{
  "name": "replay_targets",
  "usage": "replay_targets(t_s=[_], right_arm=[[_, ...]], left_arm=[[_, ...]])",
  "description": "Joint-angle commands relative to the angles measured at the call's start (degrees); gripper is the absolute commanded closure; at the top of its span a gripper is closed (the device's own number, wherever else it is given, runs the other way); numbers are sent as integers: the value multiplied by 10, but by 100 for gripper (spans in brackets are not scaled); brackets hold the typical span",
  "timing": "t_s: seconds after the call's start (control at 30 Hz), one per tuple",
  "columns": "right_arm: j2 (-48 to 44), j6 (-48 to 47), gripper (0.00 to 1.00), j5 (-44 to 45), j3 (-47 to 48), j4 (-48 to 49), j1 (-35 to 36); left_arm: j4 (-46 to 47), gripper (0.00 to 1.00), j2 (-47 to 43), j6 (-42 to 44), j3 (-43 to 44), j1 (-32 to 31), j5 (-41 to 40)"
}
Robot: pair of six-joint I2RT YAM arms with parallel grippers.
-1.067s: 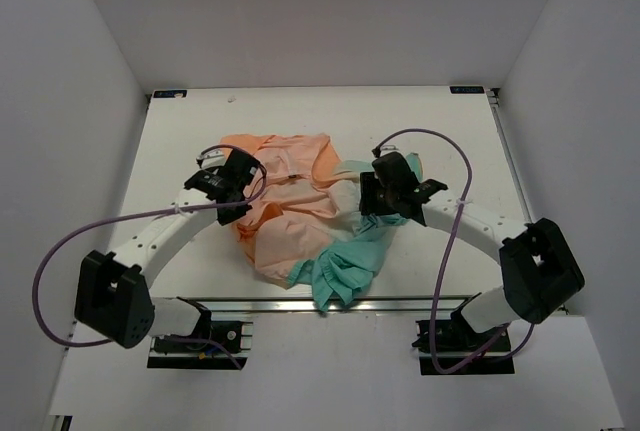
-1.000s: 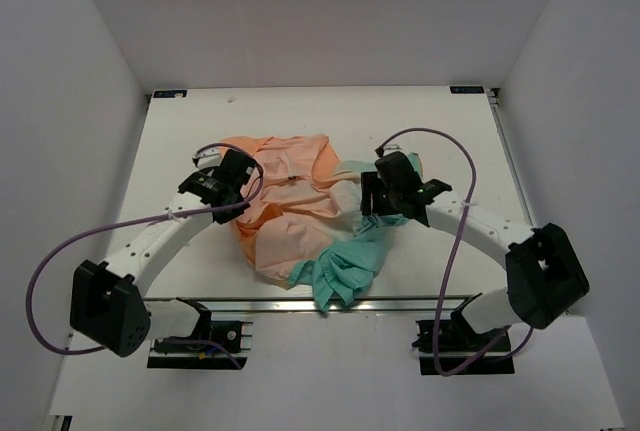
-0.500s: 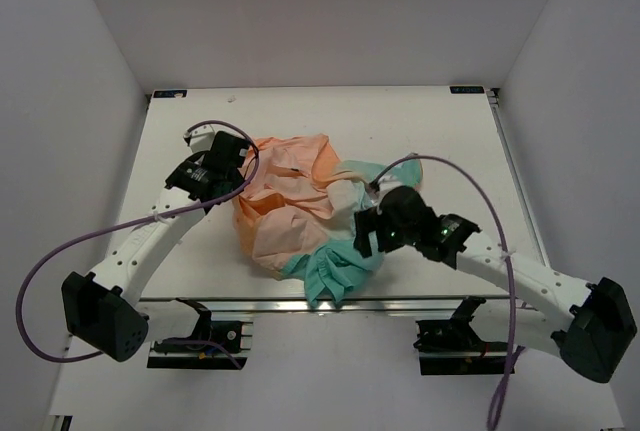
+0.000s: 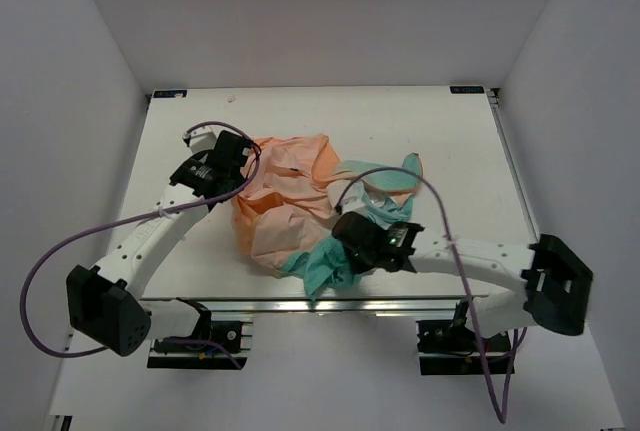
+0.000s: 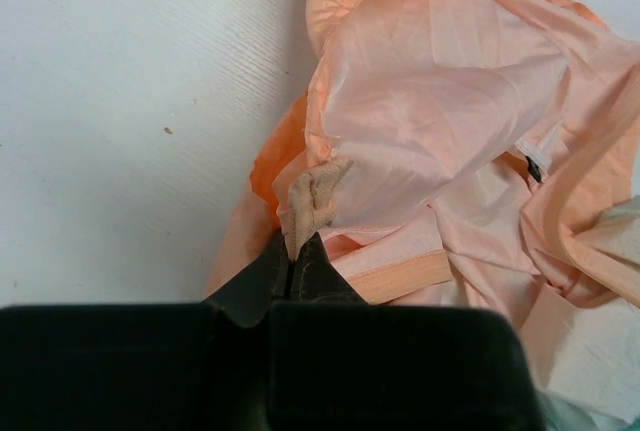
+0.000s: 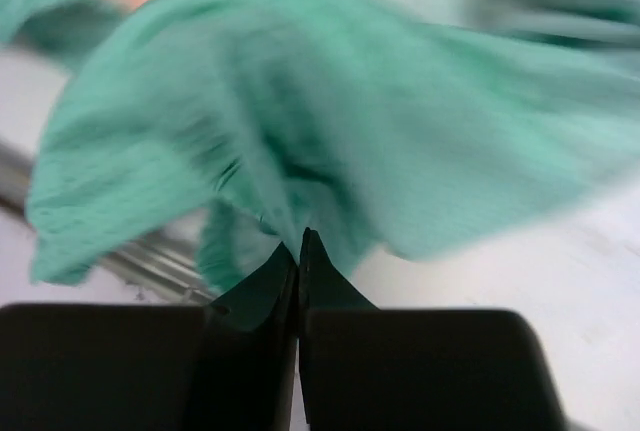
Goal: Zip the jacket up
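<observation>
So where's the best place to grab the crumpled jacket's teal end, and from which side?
Probably the teal flap of the jacket that pokes out toward the near edge of the table. It lies as a thin loose edge clear of the bunched peach folds, so a tool coming low from the near right could pinch it.

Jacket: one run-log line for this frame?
jacket: crumpled on table | left gripper: shut on peach fold | right gripper: shut at teal end, grip unclear
</observation>
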Motion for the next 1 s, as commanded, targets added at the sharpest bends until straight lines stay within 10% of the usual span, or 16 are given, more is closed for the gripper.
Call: replay_targets(t_s=[0.0, 0.27, 0.43, 0.77, 0.97], right_arm=[[-100, 102, 100, 105, 14, -119, -64], [-302, 123, 100, 151, -65, -271, -435], [-277, 6, 85, 11, -79, -213, -609], [-332, -113, 14, -127, -28, -130, -582], [-301, -133, 11, -95, -29, -70, -411]], left_arm=[[-14, 100, 20, -24, 21, -1, -40], [-77, 100, 66, -83, 41, 5, -84], [-86, 97, 72, -87, 30, 5, -68], [-88, 85, 47, -65, -14, 5, -41], [-96, 79, 24, -75, -54, 5, -40]])
